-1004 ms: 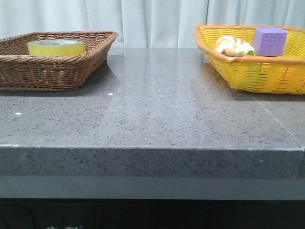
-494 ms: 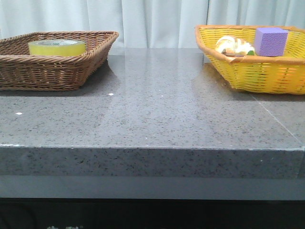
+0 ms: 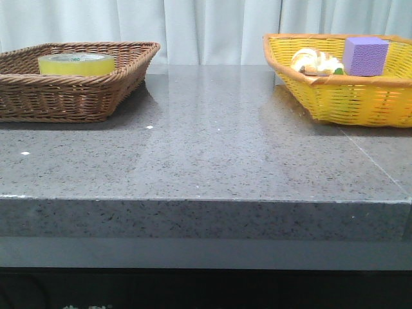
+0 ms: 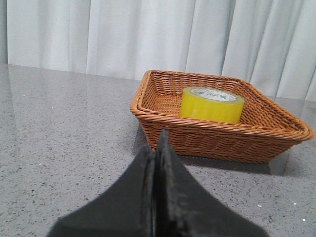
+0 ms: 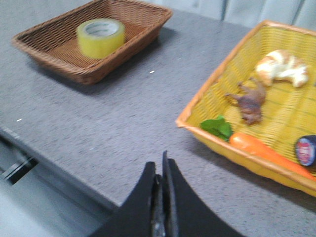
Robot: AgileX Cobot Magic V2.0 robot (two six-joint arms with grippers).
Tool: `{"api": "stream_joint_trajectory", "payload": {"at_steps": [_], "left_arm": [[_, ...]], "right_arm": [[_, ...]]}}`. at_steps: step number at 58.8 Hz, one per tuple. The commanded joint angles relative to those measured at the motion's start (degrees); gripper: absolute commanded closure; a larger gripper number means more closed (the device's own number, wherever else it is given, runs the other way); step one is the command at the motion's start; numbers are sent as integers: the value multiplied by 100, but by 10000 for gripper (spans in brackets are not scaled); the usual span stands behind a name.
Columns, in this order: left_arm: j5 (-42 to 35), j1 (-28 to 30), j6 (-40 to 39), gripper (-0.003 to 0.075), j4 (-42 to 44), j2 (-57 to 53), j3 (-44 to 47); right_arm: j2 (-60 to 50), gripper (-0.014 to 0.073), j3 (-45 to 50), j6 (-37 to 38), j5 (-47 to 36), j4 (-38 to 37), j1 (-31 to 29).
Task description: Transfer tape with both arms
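Yellow tape roll (image 4: 212, 104) flat in brown wicker basket (image 4: 163, 111) at counter's (image 3: 212, 148) left. Left claw (image 4: 157, 148) clenched, empty, near basket. Right claw (image 5: 161, 173) clenched, empty, by yellow basket (image 5: 222, 89). Scene fits either pre-pickup or post-delivery; step undecidable.

Tape roll (image 4: 212, 104) in the brown basket (image 4: 276, 129): green print on the white inner ring, too small to read in the left wrist view; same in the front view (image 3: 76, 63). Small dark round item (image 5: 306, 150) in the yellow basket (image 5: 207, 98) has a reddish label, blurred, unreadable. White lettering on the black area at the front view's bottom edge is cut off, unreadable.
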Motion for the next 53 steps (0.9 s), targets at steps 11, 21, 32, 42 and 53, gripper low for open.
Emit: {"api": "stream_joint_trajectory", "payload": {"at_steps": [11,21,32,42,53], "left_arm": [[-489,4,-59,740,-7,-118,220],[-489,4,-59,740,-7,-118,220],[-489,4,-59,740,-7,-118,220],[-489,4,-59,740,-7,-118,220],[-489,4,-59,740,-7,-106,220]], "right_arm": [[-1115,662,1789,-18,-2744,-101,-1427],[-1974,662,3183,-18,-3792,149,-1947],[-2589,662,4181,-18,-4150,302,-2197],[-2825,662,4559,-18,-4149,384,-2197],[-2818,662,4566,-18,-4166,384,-2197]]}}
